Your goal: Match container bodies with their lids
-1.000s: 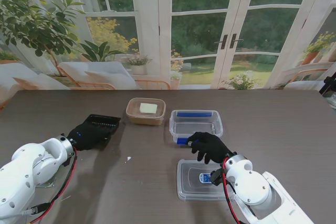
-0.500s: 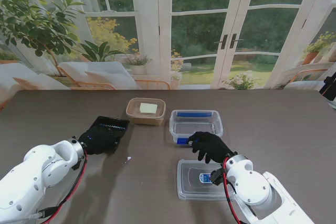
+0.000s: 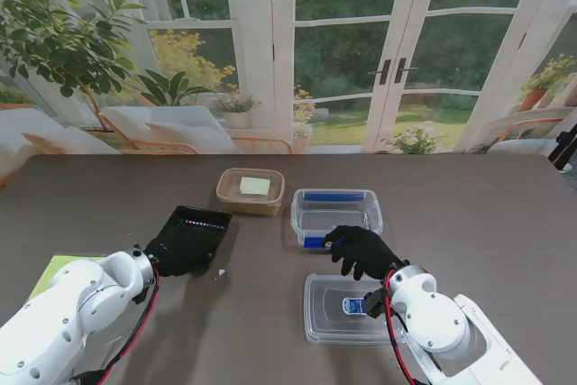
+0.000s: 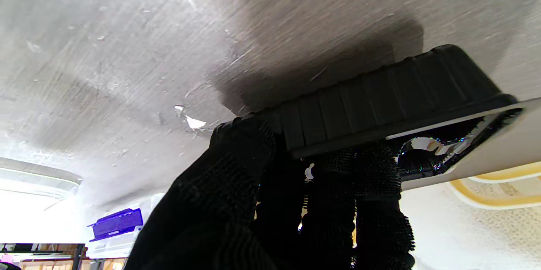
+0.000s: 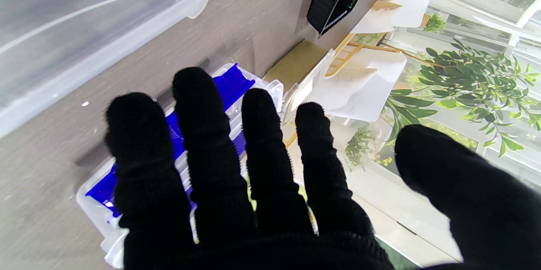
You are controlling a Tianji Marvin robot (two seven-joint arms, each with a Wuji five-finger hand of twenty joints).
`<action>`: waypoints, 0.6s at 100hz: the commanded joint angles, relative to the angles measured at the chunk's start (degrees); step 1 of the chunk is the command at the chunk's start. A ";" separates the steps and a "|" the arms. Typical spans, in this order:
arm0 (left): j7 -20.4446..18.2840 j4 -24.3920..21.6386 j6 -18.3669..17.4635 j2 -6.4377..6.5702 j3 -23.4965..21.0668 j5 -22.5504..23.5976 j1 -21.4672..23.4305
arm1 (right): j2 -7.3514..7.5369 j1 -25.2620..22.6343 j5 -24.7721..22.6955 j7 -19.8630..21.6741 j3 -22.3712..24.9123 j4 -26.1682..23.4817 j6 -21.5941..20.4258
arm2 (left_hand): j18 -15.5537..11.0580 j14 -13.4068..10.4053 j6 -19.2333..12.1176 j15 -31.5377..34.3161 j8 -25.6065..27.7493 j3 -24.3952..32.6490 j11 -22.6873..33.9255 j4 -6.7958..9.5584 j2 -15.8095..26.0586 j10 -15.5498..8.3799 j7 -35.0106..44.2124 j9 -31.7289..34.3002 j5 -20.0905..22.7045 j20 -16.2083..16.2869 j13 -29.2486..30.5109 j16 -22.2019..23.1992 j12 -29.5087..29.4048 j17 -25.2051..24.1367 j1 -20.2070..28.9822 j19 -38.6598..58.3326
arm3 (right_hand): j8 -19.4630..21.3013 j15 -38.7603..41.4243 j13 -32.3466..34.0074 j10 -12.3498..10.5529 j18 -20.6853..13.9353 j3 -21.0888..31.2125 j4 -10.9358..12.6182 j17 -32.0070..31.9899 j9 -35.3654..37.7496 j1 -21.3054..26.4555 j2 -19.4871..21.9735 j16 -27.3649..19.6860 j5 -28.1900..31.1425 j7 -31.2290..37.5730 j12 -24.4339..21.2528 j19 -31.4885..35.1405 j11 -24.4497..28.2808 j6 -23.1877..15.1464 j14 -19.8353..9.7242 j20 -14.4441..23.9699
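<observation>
Since a second ago the left hand [image 3: 171, 254] has carried the black tray [image 3: 196, 228] rightward and toward the middle of the counter [image 3: 469, 214], closer to the tan box [image 3: 251, 190]; the right hand [image 3: 361, 252] has hardly shifted. Its fingers [image 4: 236, 164] are clamped on the tray's near rim, thumb against the ribbed outer wall and the other fingers inside, and the tray hangs tilted off the counter with its shadow beneath it. A small white scrap [image 3: 219, 273] lies on the counter just right of that hand.

Right-hand fingers [image 5: 203, 135] are spread wide and grip nothing; they hover over the near edge of the clear tub [image 3: 336, 212], above its blue clip [image 3: 313, 242], and whether they touch it I cannot tell. That tub sits near the counter's middle, just right of the tan box, with a second blue clip [image 3: 334, 196] on its far rim. Its clear lid [image 3: 329, 308] lies flat toward the near edge, close by the right wrist, and is partly hidden by it.
</observation>
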 commanded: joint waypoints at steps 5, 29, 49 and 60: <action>-1.20 -0.97 0.23 -0.55 0.64 -0.38 0.42 | 0.02 -0.55 -0.09 1.04 0.00 -0.59 0.15 | 1.61 0.52 0.57 1.49 0.96 -0.13 0.63 -0.50 0.45 0.95 1.34 0.75 -0.34 1.11 0.08 -0.65 1.32 -0.26 3.55 2.53 | -0.48 0.47 1.09 1.02 0.78 -3.54 -1.76 -17.83 0.45 0.84 1.00 -0.13 -0.57 -0.55 -0.54 -0.95 0.08 0.28 0.69 -0.71; -1.38 -1.23 1.57 -0.73 2.44 -1.23 -0.29 | 0.10 -0.75 -0.10 1.36 0.11 -0.92 0.33 | 1.79 0.59 0.78 1.70 1.09 -0.31 0.64 -0.45 0.76 1.06 1.10 0.70 -0.54 1.33 0.08 -0.80 1.38 -0.38 3.48 2.71 | -0.47 0.49 1.13 0.99 0.78 -3.55 -1.74 -17.83 0.42 0.90 0.92 -0.11 -0.62 -0.55 -0.54 -0.95 0.05 0.30 0.67 -0.72; -0.89 -0.45 1.70 -0.81 4.26 -1.99 -1.69 | 0.13 -0.81 -0.07 1.51 0.22 -1.06 0.42 | 1.86 0.65 0.87 1.87 1.25 -0.39 0.71 -0.40 0.76 1.05 1.05 0.74 -0.42 1.47 0.15 -0.86 1.46 -0.35 3.57 2.79 | -0.47 0.45 1.09 1.04 0.83 -3.60 -1.76 -17.89 0.45 0.89 0.96 -0.11 -0.63 -0.55 -0.54 -1.02 0.06 0.35 0.84 -0.74; -0.74 -0.46 1.50 -0.85 4.72 -2.26 -1.89 | 0.13 -0.76 -0.07 1.51 0.24 -1.05 0.47 | 1.85 0.58 0.80 1.90 1.34 -0.43 0.73 -0.39 0.78 1.05 1.05 0.77 -0.43 1.52 0.10 -0.90 1.47 -0.34 3.55 2.79 | -0.48 0.44 1.10 1.05 0.83 -3.62 -1.75 -17.89 0.43 0.94 1.03 -0.11 -0.66 -0.57 -0.55 -1.02 0.02 0.29 0.86 -0.74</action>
